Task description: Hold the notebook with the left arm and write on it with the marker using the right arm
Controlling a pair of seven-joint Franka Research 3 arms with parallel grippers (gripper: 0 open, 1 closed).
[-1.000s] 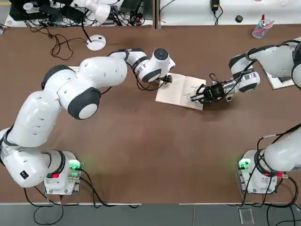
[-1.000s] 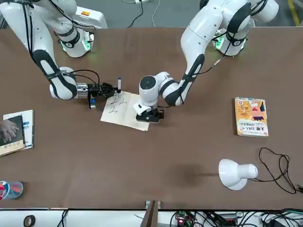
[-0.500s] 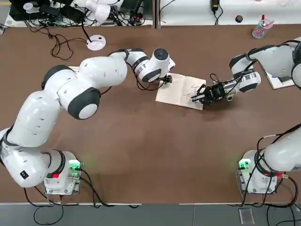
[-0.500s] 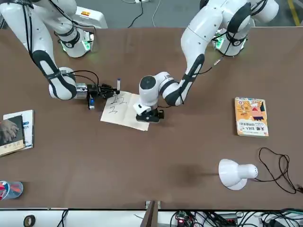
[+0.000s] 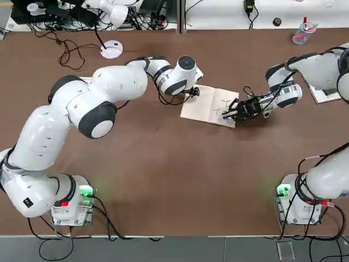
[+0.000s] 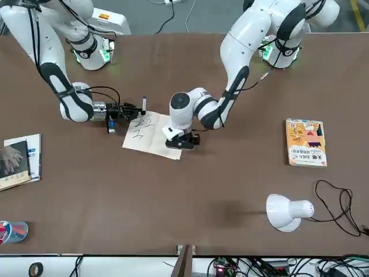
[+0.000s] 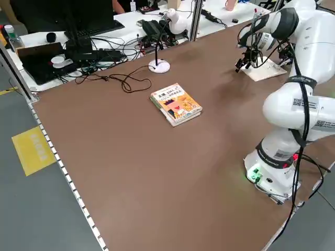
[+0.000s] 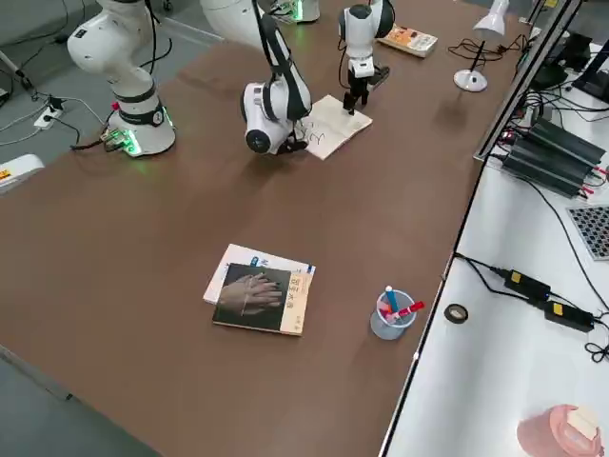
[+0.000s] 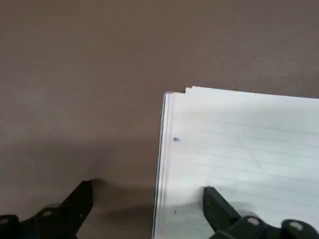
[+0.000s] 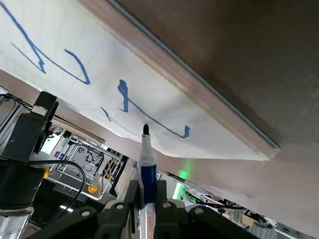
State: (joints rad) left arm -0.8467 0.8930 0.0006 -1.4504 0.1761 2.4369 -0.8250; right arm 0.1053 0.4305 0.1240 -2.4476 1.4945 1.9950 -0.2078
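Observation:
The cream-white notebook [image 5: 210, 105] lies flat mid-table with a few dark handwritten strokes on its page [image 6: 143, 127]. My left gripper [image 5: 193, 93] points down at the notebook's corner nearest the left arm. In the left wrist view its fingers are open and straddle the notebook's edge [image 9: 164, 149]: one fingertip [image 9: 215, 203] rests on the page, the other [image 9: 79, 201] on the table. My right gripper [image 5: 232, 112] reaches in low from the opposite side, shut on the marker [image 10: 146, 159]. The marker's tip touches the page among blue strokes [image 10: 124, 97].
An orange-yellow illustrated book [image 6: 306, 142] and a white desk lamp [image 6: 286, 211] sit on the left arm's side. A dark-covered book showing a hand [image 6: 17, 161] and a clear cup of pens [image 8: 390, 314] lie beyond the right arm. Cables run along the table's far edge [image 5: 65, 52].
The right gripper with the marker has shifted very slightly over the page. The left arm and the notebook have stayed where they were.

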